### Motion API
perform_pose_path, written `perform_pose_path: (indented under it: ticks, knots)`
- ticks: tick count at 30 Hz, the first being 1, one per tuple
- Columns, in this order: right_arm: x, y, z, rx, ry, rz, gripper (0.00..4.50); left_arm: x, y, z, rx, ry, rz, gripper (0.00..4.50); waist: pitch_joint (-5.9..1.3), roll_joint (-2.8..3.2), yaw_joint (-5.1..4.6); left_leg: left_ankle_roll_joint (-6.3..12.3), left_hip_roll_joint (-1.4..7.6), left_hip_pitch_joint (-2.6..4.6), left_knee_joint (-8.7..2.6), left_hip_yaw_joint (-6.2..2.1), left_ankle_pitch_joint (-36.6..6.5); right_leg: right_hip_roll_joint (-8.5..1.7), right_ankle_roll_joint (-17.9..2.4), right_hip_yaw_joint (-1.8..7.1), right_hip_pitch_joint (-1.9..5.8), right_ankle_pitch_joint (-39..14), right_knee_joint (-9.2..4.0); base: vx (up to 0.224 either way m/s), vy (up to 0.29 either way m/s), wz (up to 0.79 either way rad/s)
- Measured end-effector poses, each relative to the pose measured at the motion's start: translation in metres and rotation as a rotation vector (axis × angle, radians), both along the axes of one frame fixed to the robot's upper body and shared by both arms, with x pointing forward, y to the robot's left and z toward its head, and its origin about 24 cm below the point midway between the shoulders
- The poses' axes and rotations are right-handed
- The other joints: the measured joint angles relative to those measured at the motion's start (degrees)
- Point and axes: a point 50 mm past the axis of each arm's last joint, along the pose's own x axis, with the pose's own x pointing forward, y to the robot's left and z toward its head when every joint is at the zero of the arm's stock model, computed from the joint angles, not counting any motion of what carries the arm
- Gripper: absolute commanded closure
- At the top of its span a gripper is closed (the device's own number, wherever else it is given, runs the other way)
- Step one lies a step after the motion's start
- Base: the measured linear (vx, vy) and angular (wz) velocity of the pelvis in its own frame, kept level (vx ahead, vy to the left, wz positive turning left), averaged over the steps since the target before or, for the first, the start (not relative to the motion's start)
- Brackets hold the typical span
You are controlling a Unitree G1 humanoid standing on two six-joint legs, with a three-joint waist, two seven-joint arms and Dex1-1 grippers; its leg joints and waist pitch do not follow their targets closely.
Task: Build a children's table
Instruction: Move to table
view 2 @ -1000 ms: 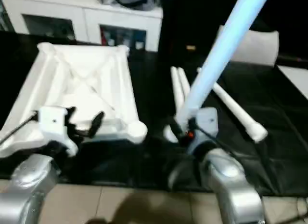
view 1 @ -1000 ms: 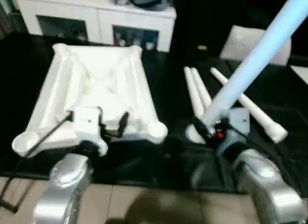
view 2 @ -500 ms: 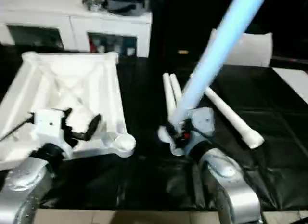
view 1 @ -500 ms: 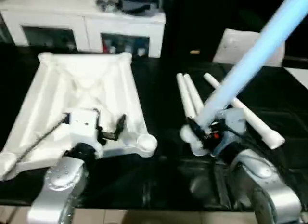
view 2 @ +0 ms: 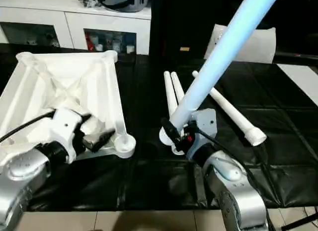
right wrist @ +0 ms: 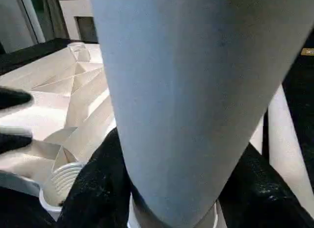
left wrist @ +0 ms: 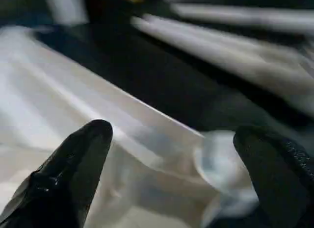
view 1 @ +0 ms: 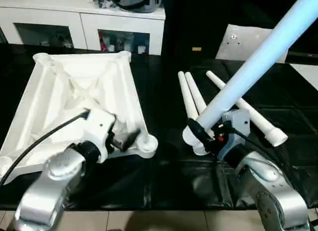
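The white tabletop [view 1: 69, 92] lies ribbed side up on the left of the black mat. My left gripper [view 1: 124, 135] hovers open just over its near right corner socket [view 1: 148, 143]; in the left wrist view that socket [left wrist: 221, 164] sits between the spread fingers [left wrist: 73, 164]. My right gripper [view 1: 201, 133] is shut on the thick end of a white leg [view 1: 263, 57], which slants up and to the right. The same leg [right wrist: 196, 90] stands between black pads [right wrist: 93, 189] in the right wrist view. Three more legs lie on the mat, two side by side [view 1: 191, 99] and one slanted [view 1: 248, 112].
A white cabinet with glass doors [view 1: 84, 17] stands behind the tabletop. A flat white sheet with a small hole [view 1: 243, 42] lies at the back right. The black mat [view 1: 164, 181] ends near me at a tiled floor [view 1: 149, 222]. A black cable [view 1: 39, 141] trails from my left wrist.
The camera has tilted, shifting the whole picture. My left gripper has swung right along the tabletop's near edge to the corner socket. The right gripper still holds the slanted leg.
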Motion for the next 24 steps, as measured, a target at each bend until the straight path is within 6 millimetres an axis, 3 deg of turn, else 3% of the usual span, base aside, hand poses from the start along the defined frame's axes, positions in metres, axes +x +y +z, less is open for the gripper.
perform_pose_path:
  ticks: [4, 5, 10, 24]
  knots:
    - [0.001, 0.001, 0.001, -0.009, -0.006, 0.028, 2.6, 0.005, 0.017, 0.0, 0.088, 0.071, -0.139, 0.0, 0.07, 0.12, -0.05, -0.17, 0.15, -0.02, -0.1, 0.0, 0.15, 0.13, -0.42, -0.06, -0.08, 0.23, 0.04, 0.0, 0.0, 0.0]
    - [0.001, 0.001, 0.001, -0.011, -0.005, 0.031, 2.6, 0.005, 0.021, 0.001, 0.103, 0.086, -0.168, 0.27, 0.09, 0.16, -0.04, -0.17, 0.15, -0.01, -0.11, 0.01, 0.15, 0.13, -0.43, -0.06, -0.08, 0.23, 0.04, 0.0, 0.0, 0.0]
    - [0.004, 0.003, 0.0, -0.019, -0.002, 0.063, 2.6, 0.003, 0.036, -0.001, 0.165, 0.192, -0.313, 0.73, 0.14, 0.21, -0.07, -0.15, 0.15, -0.04, -0.12, 0.12, 0.15, 0.11, -0.48, -0.02, -0.12, 0.16, -0.02, 0.0, 0.0, 0.0]
    - [0.003, 0.01, 0.0, 0.007, 0.002, 0.153, 2.6, 0.026, 0.046, -0.002, 0.209, 0.252, -0.447, 1.85, 0.25, 0.33, 0.09, -0.17, 0.33, -0.01, -0.16, 0.38, 0.16, 0.1, -0.52, -0.04, -0.16, 0.16, 0.01, 0.0, 0.0, 0.0]
